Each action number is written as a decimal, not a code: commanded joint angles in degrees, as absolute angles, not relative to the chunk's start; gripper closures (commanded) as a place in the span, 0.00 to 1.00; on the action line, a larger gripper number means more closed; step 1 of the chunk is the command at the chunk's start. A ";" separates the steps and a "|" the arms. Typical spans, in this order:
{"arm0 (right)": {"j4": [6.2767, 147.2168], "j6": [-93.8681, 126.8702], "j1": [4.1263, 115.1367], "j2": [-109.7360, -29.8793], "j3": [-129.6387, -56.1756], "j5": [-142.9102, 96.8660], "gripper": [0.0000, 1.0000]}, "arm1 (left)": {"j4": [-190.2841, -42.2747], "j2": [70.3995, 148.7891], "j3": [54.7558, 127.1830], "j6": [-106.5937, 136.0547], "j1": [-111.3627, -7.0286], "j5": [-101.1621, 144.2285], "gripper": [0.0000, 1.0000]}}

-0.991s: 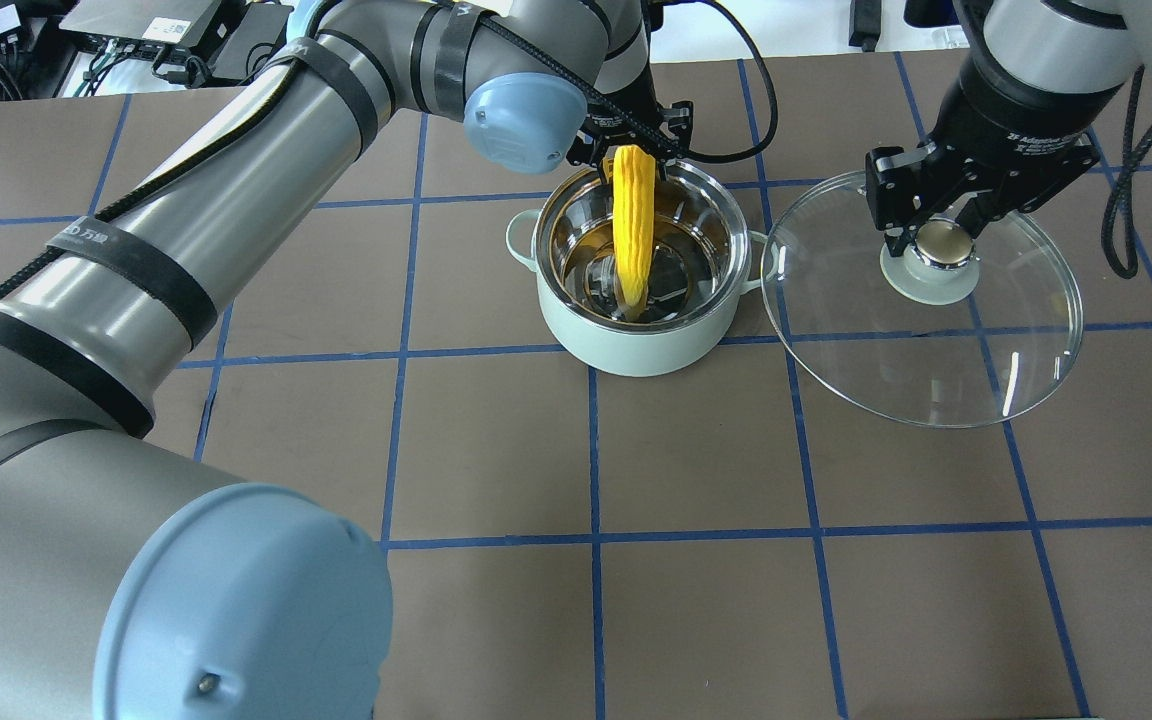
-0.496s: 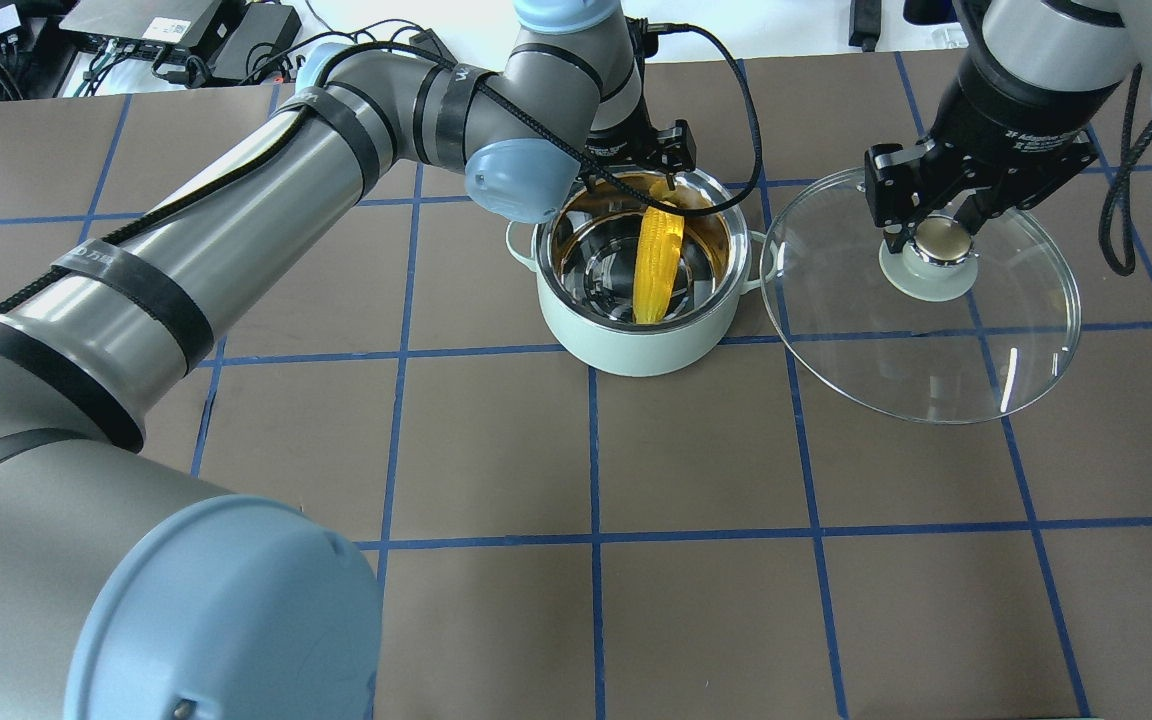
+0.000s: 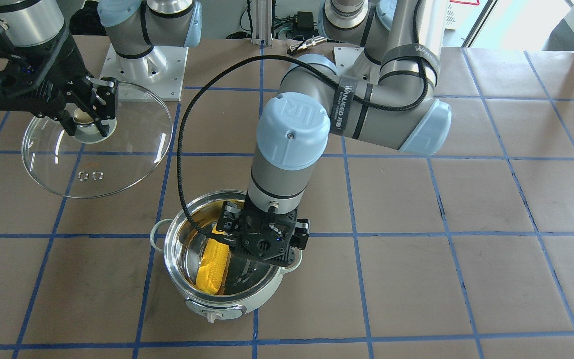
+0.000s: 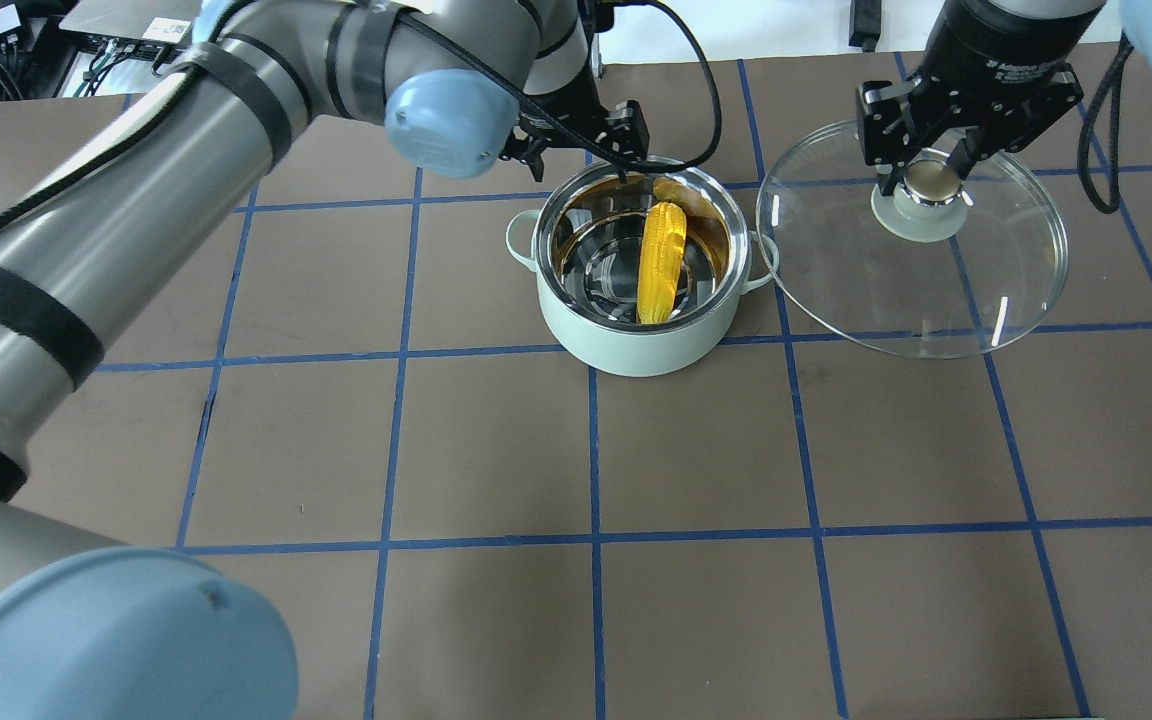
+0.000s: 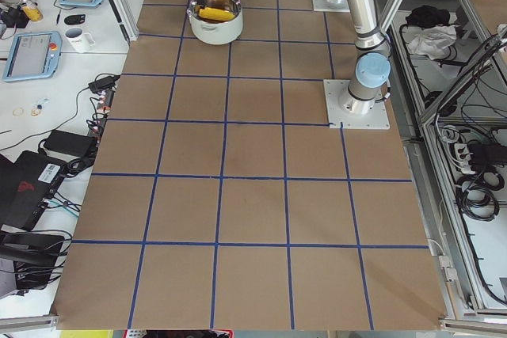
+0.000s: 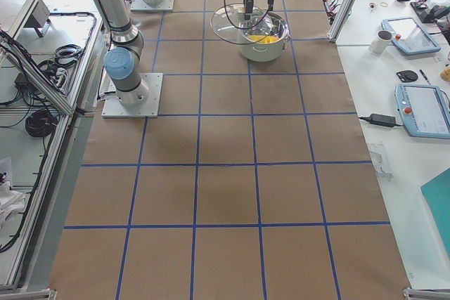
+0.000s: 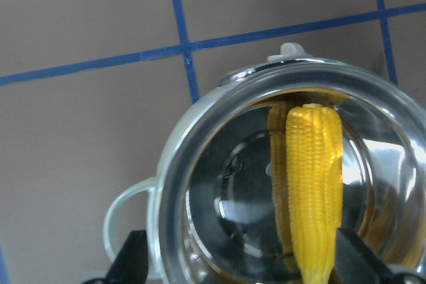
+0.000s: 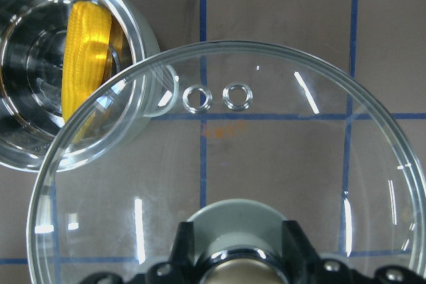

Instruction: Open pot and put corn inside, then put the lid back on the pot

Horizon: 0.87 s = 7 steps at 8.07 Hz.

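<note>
On table (image 4: pixel 696 450), corn (image 4: pixel 661 262) is now released into pot (image 4: pixel 636 345) by spread left end effector (image 7: pixel 243 267); lid (image 4: pixel 936 295) is kept clamped in right end effector (image 4: pixel 921 182) for replacing.

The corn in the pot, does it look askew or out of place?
Nothing stands out. The corn lies inside the pot, a little off centre, and nothing is spilled. The lid is held beside the pot by the right end effector, not yet put back.
</note>
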<state>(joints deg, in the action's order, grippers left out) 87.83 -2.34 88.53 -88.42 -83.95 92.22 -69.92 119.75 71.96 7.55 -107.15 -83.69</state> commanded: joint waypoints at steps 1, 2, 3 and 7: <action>87.54 -0.09 89.38 -79.74 -75.60 91.85 0.58 | -85.38 112.61 71.46 -0.33 -96.03 -88.46 0.00; 87.80 1.57 90.86 -77.89 -75.24 91.67 0.58 | -89.34 109.89 71.37 -1.13 -92.32 -91.12 0.00; 89.72 4.71 94.19 -75.26 -74.36 91.67 0.58 | -92.34 106.91 71.45 -1.06 -90.55 -91.32 0.00; 99.30 18.70 103.62 -66.02 -71.28 92.55 0.58 | -93.43 95.47 73.91 0.17 -90.88 -90.71 0.00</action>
